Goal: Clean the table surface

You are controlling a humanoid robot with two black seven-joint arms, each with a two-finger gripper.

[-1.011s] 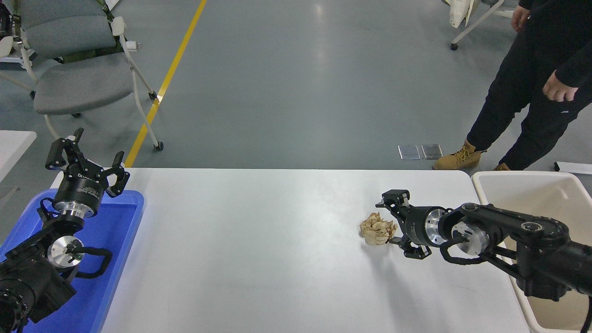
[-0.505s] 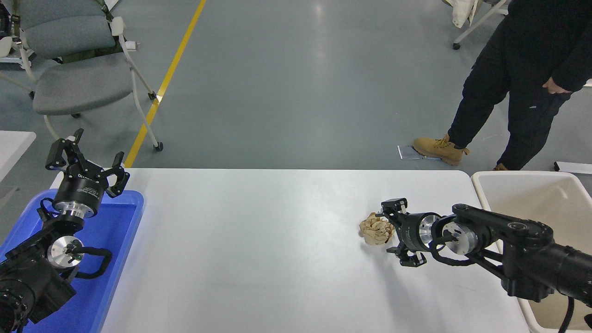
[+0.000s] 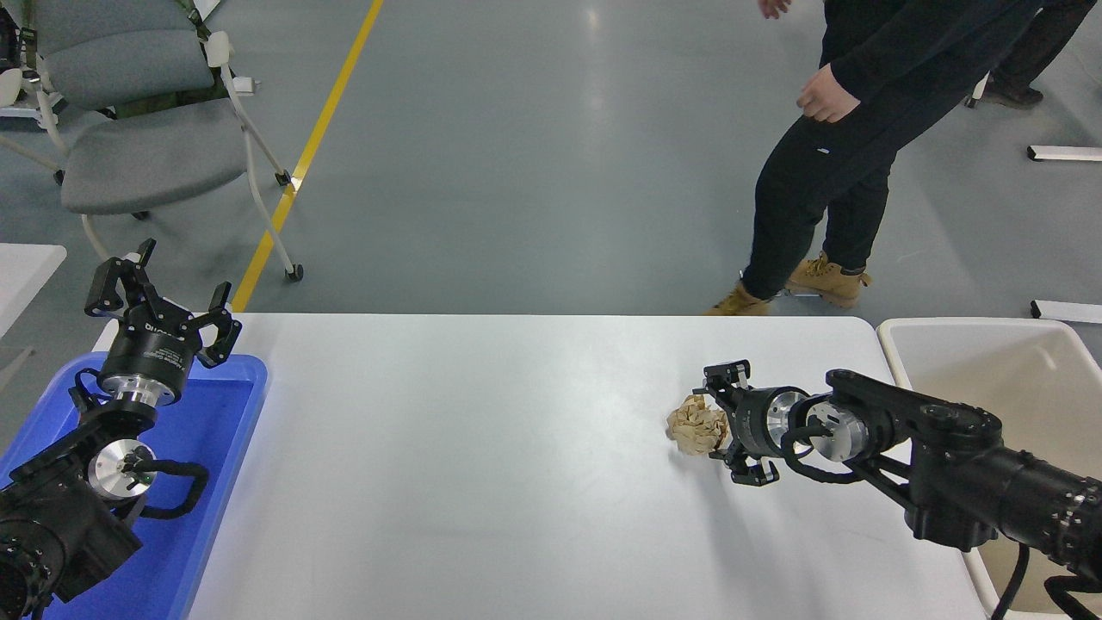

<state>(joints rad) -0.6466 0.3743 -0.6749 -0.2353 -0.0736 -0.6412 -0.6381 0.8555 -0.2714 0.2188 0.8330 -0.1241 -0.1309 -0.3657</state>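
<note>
In the head view, the table surface (image 3: 482, 456) spreads white across the lower frame, bare except for a crumpled brown paper ball (image 3: 696, 426) near its right end. Our right gripper (image 3: 721, 422) lies low, its jaws spread to either side of the ball but not yet clenched on it. Our left gripper (image 3: 159, 297) is parked splayed open above the blue tray (image 3: 219, 430) at the left edge. A beige bin (image 3: 990, 362) stands just past the right edge, and a person (image 3: 848, 146) walks beyond the far edge.

We judge the risk plain: the light ball could skid away from a push, or spring out of an off-centre squeeze.

The ball's right side hides behind our gripper, so we cannot tell whether the fingertips touch paper; the bin is cut off.
</note>
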